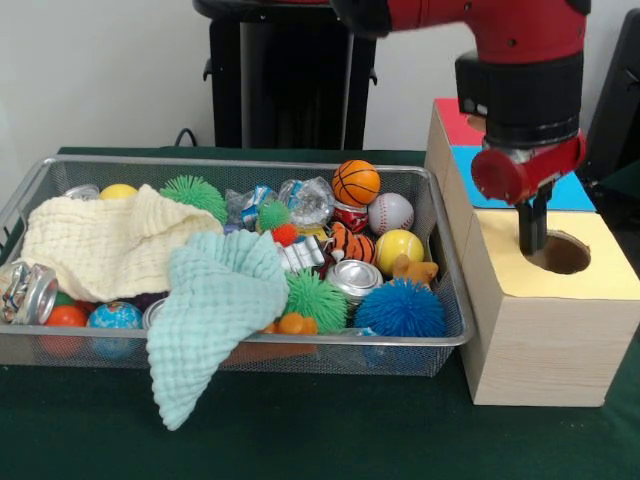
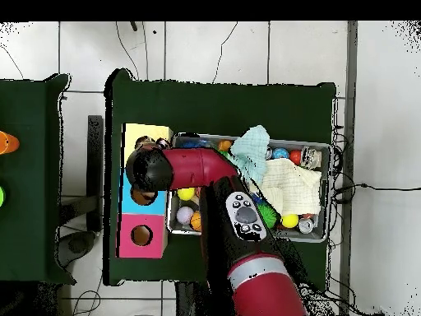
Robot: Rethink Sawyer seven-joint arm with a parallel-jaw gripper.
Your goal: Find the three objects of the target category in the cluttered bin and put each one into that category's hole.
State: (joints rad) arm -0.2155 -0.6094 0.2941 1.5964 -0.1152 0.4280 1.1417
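We see the green counter [image 1: 300, 440] carrying the cluttered bin [image 1: 440, 215], which sits well to the side of the jaws [image 1: 533, 232], just beside the wooden box with the yellow top [image 1: 590, 275]. The red and black arm [image 1: 520, 70] comes down over that box, and the jaws hang straight above its round hole [image 1: 560, 253], tips at the rim; they look pressed together with nothing between them. In the bin a cream cloth [image 1: 110, 245] and a mint cloth [image 1: 215, 300] cover part of the clutter; we cannot pick out any knotted fabric bundles among the balls and cans.
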